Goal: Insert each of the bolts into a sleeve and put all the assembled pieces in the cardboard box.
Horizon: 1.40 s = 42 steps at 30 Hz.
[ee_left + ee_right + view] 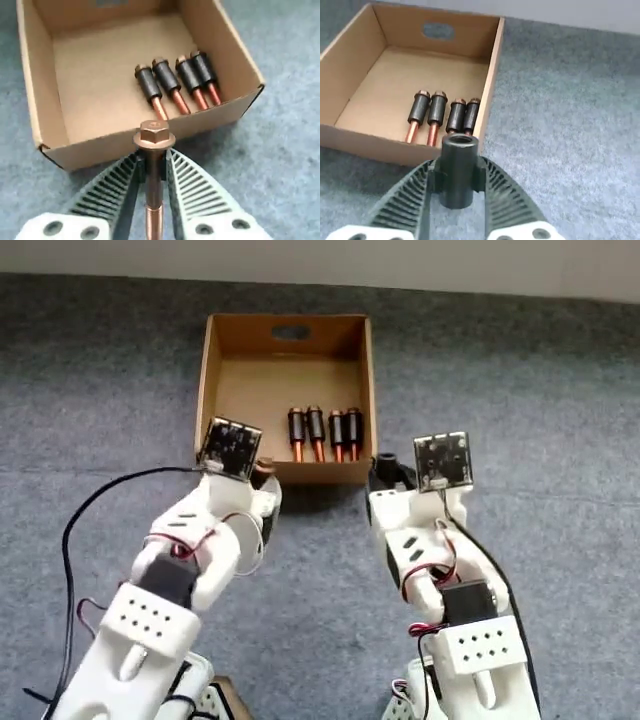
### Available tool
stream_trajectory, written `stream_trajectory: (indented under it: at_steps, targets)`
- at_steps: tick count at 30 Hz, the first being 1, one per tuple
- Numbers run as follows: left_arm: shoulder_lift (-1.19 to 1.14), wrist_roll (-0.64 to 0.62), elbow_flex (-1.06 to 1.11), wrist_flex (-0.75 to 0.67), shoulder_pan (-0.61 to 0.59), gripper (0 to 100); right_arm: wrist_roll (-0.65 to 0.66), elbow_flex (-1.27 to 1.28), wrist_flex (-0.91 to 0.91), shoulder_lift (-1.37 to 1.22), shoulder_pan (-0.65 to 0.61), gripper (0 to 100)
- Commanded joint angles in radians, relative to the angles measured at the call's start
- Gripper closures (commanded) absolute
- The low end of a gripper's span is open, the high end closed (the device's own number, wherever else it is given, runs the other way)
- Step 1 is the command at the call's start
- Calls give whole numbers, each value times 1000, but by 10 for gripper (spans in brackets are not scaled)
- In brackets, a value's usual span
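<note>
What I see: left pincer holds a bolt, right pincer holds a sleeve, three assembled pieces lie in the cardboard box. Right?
Not three: four assembled pieces lie in the cardboard box, as the left wrist view shows. The left pincer holds a bolt, the right pincer a sleeve.

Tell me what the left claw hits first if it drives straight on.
Likely the cardboard box, its near wall, struck by the bolt the left claw grips; height unclear, so it may clear the rim.

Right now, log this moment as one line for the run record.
left gripper: shut on bolt | right gripper: shut on sleeve | cardboard box: four assembled pieces inside | bolt and sleeve: apart
</note>
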<state>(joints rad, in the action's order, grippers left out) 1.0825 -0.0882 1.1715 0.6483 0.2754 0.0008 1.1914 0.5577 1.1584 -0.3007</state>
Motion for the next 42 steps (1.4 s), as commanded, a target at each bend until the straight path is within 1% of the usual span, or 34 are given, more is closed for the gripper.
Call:
stream_trajectory:
  at_steps: [1, 5, 8, 14, 17, 21, 23, 25, 29, 31, 33, 36, 38, 42]
  targets:
    - [143, 3, -2, -37, 8, 992, 2, -8, -99, 19, 7, 992]
    - [209, 3, 2, -141, 8, 992, 0, -7, -174, 18, 7, 992]
    - [225, 3, 4, -250, 8, 992, 0, -1, -231, 13, 7, 992]
    - [223, 2, 4, -479, 10, 992, -6, 47, -288, 19, 10, 992]
    - [223, 2, 4, -577, 18, 992, -6, 128, -450, 19, 10, 992]
    - [223, 2, -2, -654, 74, 992, -2, 254, -665, 21, 10, 992]
    - [222, 2, -2, -706, 107, 992, 0, 300, -737, 21, 13, 992]
    - [220, 2, -2, -749, 133, 992, 0, 326, -771, 21, 15, 992]
    - [214, 2, -2, -801, 174, 992, 0, 331, -777, 24, 15, 992]
    - [170, 2, -15, -824, 182, 992, 0, 335, -774, 65, 15, 992]
    - [88, 2, -54, -833, 177, 992, 0, 357, -753, 156, 15, 992]
    - [-8, 2, -120, -833, 188, 992, 17, 383, -656, 312, 15, 992]
    - [-16, 2, -145, -832, 225, 992, 52, 397, -599, 401, 13, 992]
    - [-21, 3, -150, -835, 286, 992, 58, 443, -556, 518, 13, 992]
